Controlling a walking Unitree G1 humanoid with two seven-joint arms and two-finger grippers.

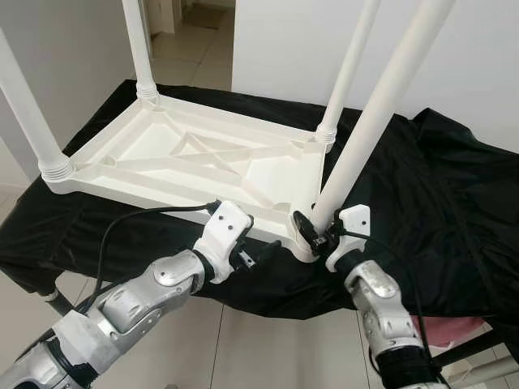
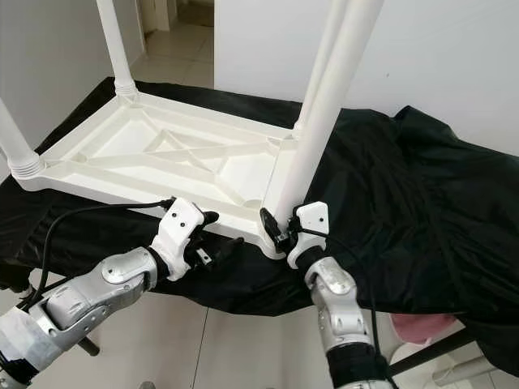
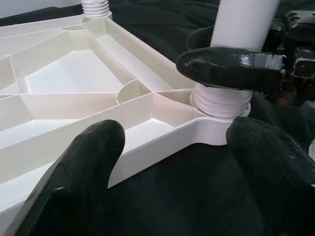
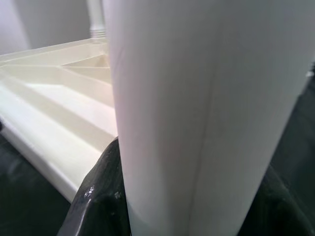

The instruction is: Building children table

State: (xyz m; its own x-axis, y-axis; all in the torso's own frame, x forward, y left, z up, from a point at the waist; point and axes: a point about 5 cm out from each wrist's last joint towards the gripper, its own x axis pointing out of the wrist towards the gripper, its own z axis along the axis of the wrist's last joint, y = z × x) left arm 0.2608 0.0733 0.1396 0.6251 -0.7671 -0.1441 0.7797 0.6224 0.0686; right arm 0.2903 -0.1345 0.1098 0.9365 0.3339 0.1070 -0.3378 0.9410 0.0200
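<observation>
A white plastic table top [image 1: 195,154] lies upside down on a black cloth [image 1: 454,186]. Its four white legs stand up from the corners. My right gripper [image 1: 312,231] is shut on the near right leg [image 1: 381,105] just above its threaded base; in the right wrist view that leg [image 4: 206,98] sits between the black fingers [image 4: 98,196]. My left gripper [image 1: 263,251] hovers open at the top's near edge, a little left of that corner. In the left wrist view its two fingertips [image 3: 83,172] stand wide apart, with the rim [image 3: 147,147] ahead of them.
The other legs stand at the far left [image 1: 138,49], near left [image 1: 28,105] and far right [image 1: 349,73] corners. A black cable [image 1: 122,223] loops off my left wrist. Tiled floor [image 1: 243,348] lies below, a white wall behind, and something pink [image 1: 454,332] at lower right.
</observation>
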